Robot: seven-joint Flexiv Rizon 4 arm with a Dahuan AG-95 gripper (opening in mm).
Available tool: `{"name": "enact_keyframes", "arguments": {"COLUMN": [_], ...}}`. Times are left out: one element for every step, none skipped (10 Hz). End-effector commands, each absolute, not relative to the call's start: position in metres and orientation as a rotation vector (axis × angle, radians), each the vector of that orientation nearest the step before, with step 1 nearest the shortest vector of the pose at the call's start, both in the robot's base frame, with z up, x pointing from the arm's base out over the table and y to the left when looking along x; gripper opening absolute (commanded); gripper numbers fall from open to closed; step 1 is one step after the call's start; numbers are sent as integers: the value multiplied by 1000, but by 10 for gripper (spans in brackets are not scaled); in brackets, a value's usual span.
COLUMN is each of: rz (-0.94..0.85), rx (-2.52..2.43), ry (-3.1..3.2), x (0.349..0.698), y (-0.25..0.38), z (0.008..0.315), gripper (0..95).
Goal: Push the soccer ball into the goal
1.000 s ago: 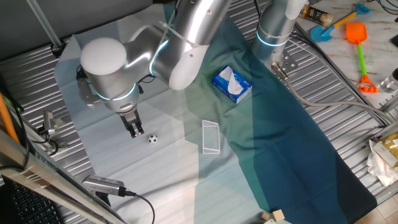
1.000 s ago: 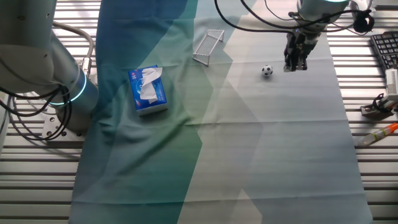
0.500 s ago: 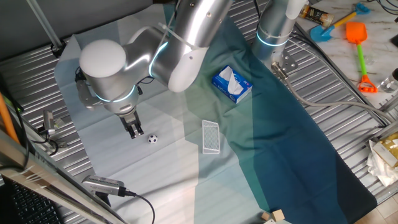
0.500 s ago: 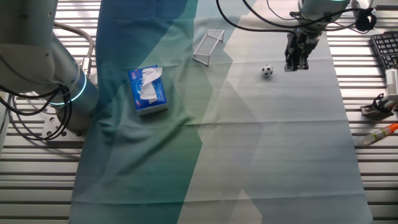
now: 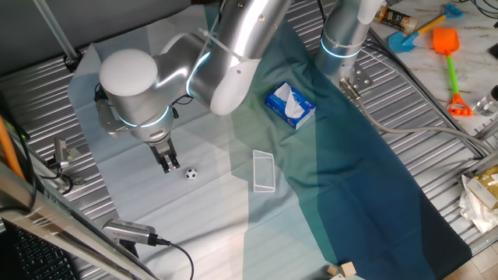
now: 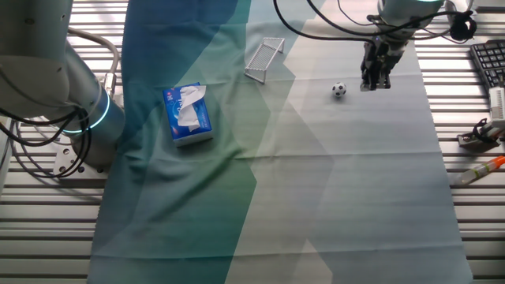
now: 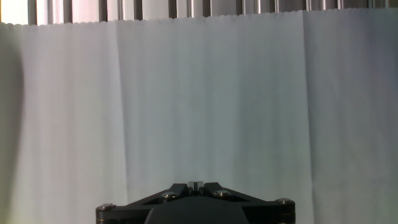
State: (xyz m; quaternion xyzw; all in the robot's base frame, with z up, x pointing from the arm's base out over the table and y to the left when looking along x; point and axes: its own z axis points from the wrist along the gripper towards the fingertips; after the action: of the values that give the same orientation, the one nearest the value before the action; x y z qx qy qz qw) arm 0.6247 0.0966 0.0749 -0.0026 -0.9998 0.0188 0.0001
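— Soccer ball [image 5: 191, 174] status? Is it in yet?

— No. From my station it sits on the pale end of the cloth on the desk [image 6: 454, 225], clear of the goal [image 5: 264, 171], with open cloth between them. Nothing of the push looks done.

— And your hand?

— My hand [image 5: 169, 165] is down near the cloth, just beside the ball on the side away from the goal; from the other fixed view [image 6: 374, 81] I'd say near it, not touching. The fingers look drawn together with nothing between them, which suits a push.

— What's left, then?

— All of it, I judge: meet the ball and roll it across into the mesh. The tissue box [image 6: 188, 115] lies well off that line. My hand camera shows cloth, metal slats and my gripper, no ball.
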Motion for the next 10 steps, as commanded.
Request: {"name": "enact_keyframes", "arguments": {"rz": [57, 50, 45, 23, 16, 1, -6, -7, -6, -8], "rx": [-11, -16, -18, -26, -33, -40, -44, -44, -44, -44], "ry": [-3128, -3112, -3102, -3082, -3082, -3077, -3076, -3077, -3076, -3076], "x": [624, 624, 624, 624, 624, 624, 624, 624, 624, 624], "y": [96, 96, 96, 96, 96, 96, 96, 96, 96, 96], "z": [75, 75, 75, 75, 75, 75, 75, 75, 75, 75], "gripper": [0, 0, 0, 0, 0, 0, 0, 0, 0, 0]}}
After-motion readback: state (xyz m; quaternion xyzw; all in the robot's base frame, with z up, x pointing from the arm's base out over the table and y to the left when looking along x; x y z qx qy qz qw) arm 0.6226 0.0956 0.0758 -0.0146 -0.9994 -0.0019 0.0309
